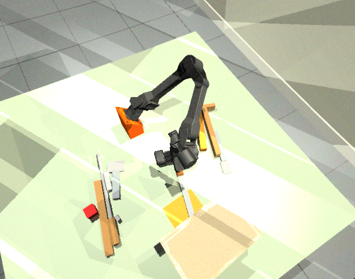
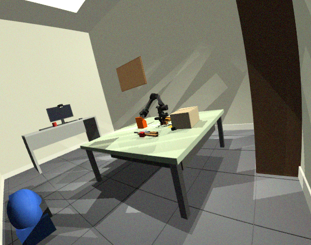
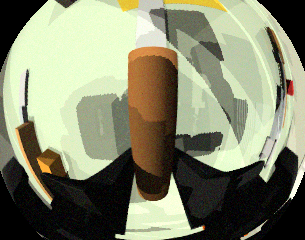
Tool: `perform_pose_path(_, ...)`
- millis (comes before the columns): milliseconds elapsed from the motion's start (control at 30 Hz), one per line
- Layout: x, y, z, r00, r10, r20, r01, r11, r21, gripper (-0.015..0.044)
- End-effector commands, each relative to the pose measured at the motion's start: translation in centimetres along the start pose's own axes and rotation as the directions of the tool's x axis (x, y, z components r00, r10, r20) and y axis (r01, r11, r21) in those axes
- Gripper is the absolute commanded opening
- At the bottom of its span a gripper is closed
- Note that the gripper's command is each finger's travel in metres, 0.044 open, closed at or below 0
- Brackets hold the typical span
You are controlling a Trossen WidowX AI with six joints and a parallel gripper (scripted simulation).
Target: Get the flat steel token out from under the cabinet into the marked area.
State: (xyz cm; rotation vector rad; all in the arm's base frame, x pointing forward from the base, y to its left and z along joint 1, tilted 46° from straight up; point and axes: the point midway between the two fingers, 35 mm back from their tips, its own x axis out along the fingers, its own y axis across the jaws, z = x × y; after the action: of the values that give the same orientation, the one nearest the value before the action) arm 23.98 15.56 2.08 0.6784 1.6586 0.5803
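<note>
My gripper [image 1: 178, 170] [image 3: 151, 151] is shut on the brown handle [image 1: 180, 173] [image 3: 152, 100] of a long tool, low over the table in front of the cabinet. The tool's flat grey blade [image 1: 187, 202] [image 3: 152, 27] runs from the handle across the yellow marked area [image 1: 174, 210] [image 3: 208, 4] to the front edge of the cabinet [image 1: 213, 243] [image 2: 180, 120]. The blade's far end is hidden by the cabinet in the overhead view, so I cannot tell how far in it reaches. The steel token is not visible in any view.
A black block [image 1: 159, 249] [image 2: 173, 128] is beside the cabinet's front corner. A red cube [image 1: 90, 211] [image 2: 141, 134] lies beside wooden-handled tools [image 1: 103, 222] and grey pieces [image 1: 116, 184]. Across the table lie a yellow bar [image 1: 202, 143], a brown stick [image 1: 212, 132] and a pale flat piece [image 1: 226, 167].
</note>
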Motion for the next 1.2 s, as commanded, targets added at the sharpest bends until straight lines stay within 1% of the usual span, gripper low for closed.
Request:
perform_pose_path(0, 0.1, 0.0, -0.7, 1.0, 0.0, -0.003, 0.0, 1.0, 0.004, 0.0)
perform_pose_path(967, 0.1, 0.2, -4.0, 1.0, 0.0, -0.005, 0.0, 1.0, 0.006, 0.0)
perform_pose_path(1167, 0.0, 0.3, -3.6, 1.0, 0.0, -0.002, 0.0, 1.0, 0.016, 0.0)
